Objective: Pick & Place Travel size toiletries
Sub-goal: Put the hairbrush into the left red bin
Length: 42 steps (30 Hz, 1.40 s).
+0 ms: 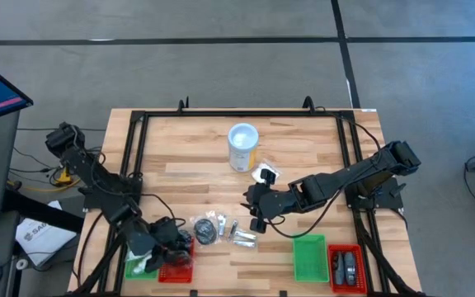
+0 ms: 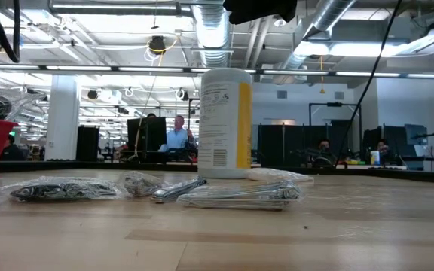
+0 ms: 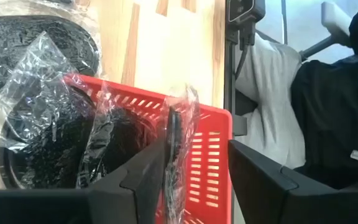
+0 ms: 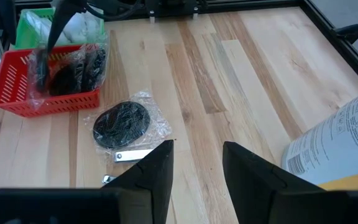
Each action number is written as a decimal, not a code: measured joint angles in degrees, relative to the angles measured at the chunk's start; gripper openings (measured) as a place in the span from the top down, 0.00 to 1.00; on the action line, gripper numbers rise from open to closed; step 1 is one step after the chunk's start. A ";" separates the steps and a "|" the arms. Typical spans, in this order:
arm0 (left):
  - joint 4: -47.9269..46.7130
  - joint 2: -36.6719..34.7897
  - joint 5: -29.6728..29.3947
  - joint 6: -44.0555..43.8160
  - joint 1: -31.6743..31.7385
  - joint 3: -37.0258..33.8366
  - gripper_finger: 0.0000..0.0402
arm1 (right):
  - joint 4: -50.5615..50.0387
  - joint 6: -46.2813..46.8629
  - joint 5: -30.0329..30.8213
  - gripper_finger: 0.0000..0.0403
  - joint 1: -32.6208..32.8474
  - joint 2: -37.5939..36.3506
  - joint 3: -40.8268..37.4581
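The left gripper (image 3: 194,177), jaws parted, hangs over the red tray (image 3: 207,140) with a wrapped packet (image 3: 176,149) between its fingers, while the right gripper (image 4: 197,168) hovers open mid-table.

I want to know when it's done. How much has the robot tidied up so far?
Done: black packets sit in the red tray on the left, white ones in the green tray beside it. In hand: the left gripper is over the red tray with a wrapped packet at its fingers. Left: a round black packet and others on the table.
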 joint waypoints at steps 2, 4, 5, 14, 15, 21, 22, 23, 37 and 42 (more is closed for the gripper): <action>-0.10 0.00 0.02 0.37 0.57 0.00 0.57 | 0.01 0.00 0.00 0.68 0.02 0.00 0.00; -0.14 -0.21 0.00 2.21 1.84 0.00 0.57 | 0.00 -0.01 0.00 0.68 0.00 0.00 0.00; -0.15 -0.68 -0.04 3.57 2.53 0.00 0.57 | 0.00 0.01 0.00 0.68 0.00 0.00 0.00; 0.10 -4.28 -8.70 14.07 9.82 0.00 0.57 | 0.00 -0.01 0.00 0.68 0.00 0.00 0.00; 0.10 -4.24 -10.45 14.60 10.48 0.00 0.57 | 0.00 0.01 0.00 0.68 0.00 0.00 0.00; 0.35 -1.06 -10.05 15.80 16.07 0.00 0.57 | 0.00 -0.01 0.00 0.68 0.00 0.00 -0.02; 0.29 -0.27 -9.27 15.85 16.97 0.00 0.57 | 0.00 0.00 0.00 0.68 0.00 0.00 -0.01; 0.09 0.52 -8.33 15.89 17.89 0.00 0.57 | 0.00 -0.01 0.00 0.68 0.00 0.00 0.00; 0.39 11.36 0.62 15.89 26.68 0.00 0.58 | 0.00 -0.01 0.00 0.68 0.00 0.00 -0.02; 0.44 13.75 1.70 15.89 27.85 0.00 0.58 | -0.02 -0.01 0.00 0.68 0.00 0.00 -0.02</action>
